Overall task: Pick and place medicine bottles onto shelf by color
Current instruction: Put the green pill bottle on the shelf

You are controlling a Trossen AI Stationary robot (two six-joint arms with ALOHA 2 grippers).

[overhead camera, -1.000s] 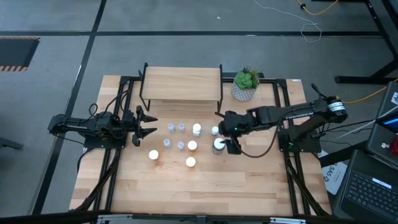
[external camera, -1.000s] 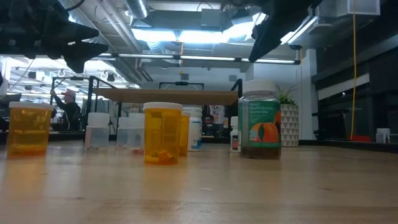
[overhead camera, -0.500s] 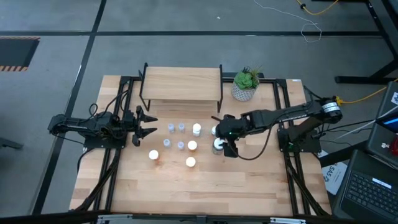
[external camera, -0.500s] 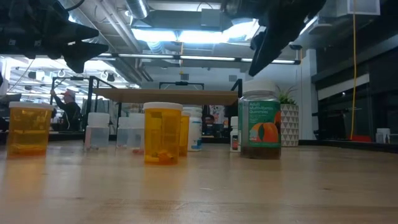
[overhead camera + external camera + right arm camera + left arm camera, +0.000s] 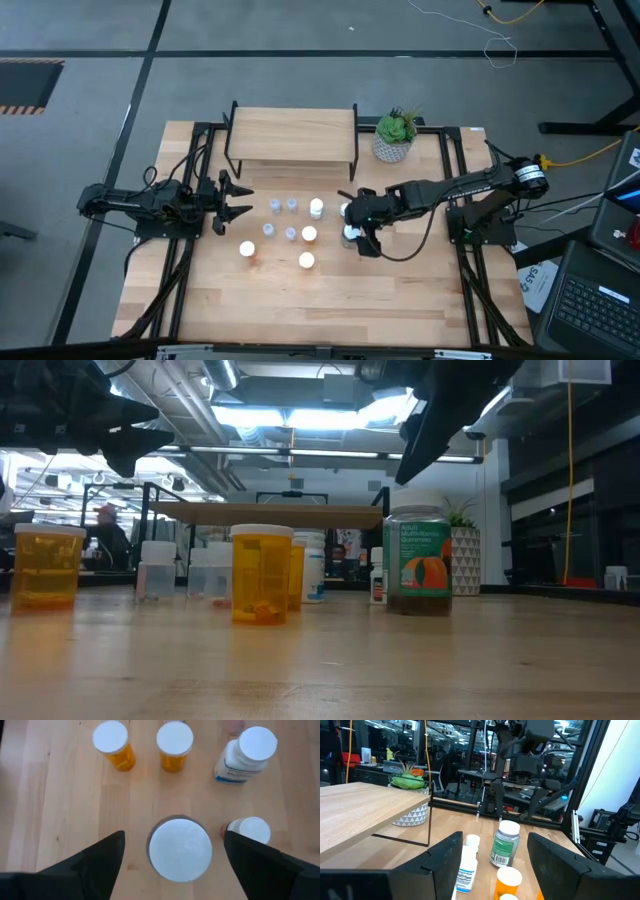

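Now look at the right gripper (image 5: 356, 230): wide open, holding nothing, right above the big dark round bottle with the white cap (image 5: 180, 849). One finger out past each side of that cap, not touching it. Looks ready to go down and grab.

Find the left gripper (image 5: 238, 200) well apart from the big bottle, on the far side of the other small bottles. Fingers apart, nothing in them, just waiting.

See the low wooden shelf with thin black legs (image 5: 290, 133) behind the big bottle, well apart from it, with a bare top. So no bottle put away there yet, by the look of it.

Mind the tiny white-capped bottle (image 5: 250, 830) just beside the big bottle, close to one finger. Could get bumped and tip over on the way down. Watch the white bottle with the blue label (image 5: 245, 755) too, near the big bottle on the same side. Orange round bottles with white caps (image 5: 112, 742) a bit farther off, likely safe.

Could also go wrong with the grab. Coming down off the middle would put a finger on the cap and push the big bottle over. Squeezing too high, on the cap only, might drop it on the way to the shelf. Swinging too wide might hit the green plant in the white pot (image 5: 396, 135), behind the big bottle.
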